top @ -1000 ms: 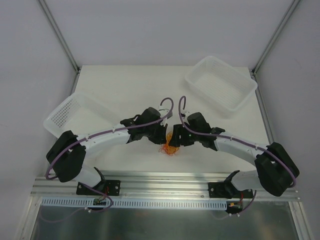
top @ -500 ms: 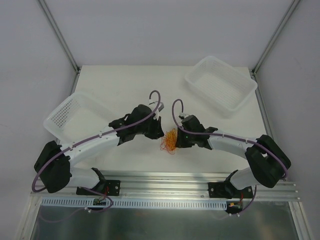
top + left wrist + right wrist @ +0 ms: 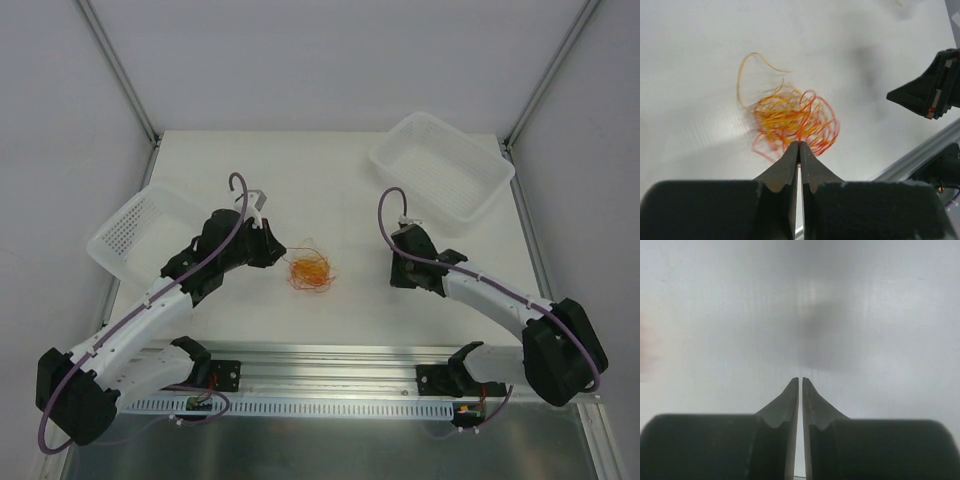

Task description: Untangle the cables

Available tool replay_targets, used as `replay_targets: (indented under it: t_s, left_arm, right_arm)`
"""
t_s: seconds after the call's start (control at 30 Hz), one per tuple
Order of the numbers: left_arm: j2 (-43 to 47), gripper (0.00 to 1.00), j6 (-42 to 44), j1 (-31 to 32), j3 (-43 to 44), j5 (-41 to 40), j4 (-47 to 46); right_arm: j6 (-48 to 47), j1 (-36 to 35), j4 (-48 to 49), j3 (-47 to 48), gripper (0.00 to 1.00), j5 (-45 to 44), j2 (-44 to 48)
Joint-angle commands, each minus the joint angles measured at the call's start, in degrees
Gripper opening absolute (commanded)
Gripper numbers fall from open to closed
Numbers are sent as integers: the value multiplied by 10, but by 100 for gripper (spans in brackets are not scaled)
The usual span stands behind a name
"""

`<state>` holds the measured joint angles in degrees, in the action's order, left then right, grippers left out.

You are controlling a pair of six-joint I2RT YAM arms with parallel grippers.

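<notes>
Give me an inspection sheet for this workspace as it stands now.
Surface: white tabletop, flat, no marks seen.
Job's things: tangle of thin yellow-orange and red-orange wire cables, one knotted clump mid-table, not yet separated.
Clutter: two white perforated plastic baskets, one at the left edge, one at the far right; both look empty.
Hands: left hand shut, tips raised well above the table, just left of the tangle; whether a strand is pinched cannot be told. Right hand shut on nothing, apart from the tangle.
Cables: thick purple cables run along both arms, away from the tangle.
Surroundings: grey walls; aluminium rail at the near edge.
</notes>
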<state>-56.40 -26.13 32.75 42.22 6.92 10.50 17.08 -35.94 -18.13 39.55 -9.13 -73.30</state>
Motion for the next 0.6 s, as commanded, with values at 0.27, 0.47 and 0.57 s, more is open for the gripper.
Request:
replay_targets:
  t_s: [0.27, 0.47, 0.57]
  left_arm:
    - [16, 0, 21, -15, 20, 50, 30]
    - [-40, 0, 42, 65, 80, 83, 7]
    - [-71, 0, 49, 91, 130, 112, 2]
  right_arm:
    - [-77, 41, -97, 75, 30, 63, 109]
    - [-47, -2, -21, 82, 51, 128, 91]
    - [-45, -2, -4, 87, 53, 139, 76]
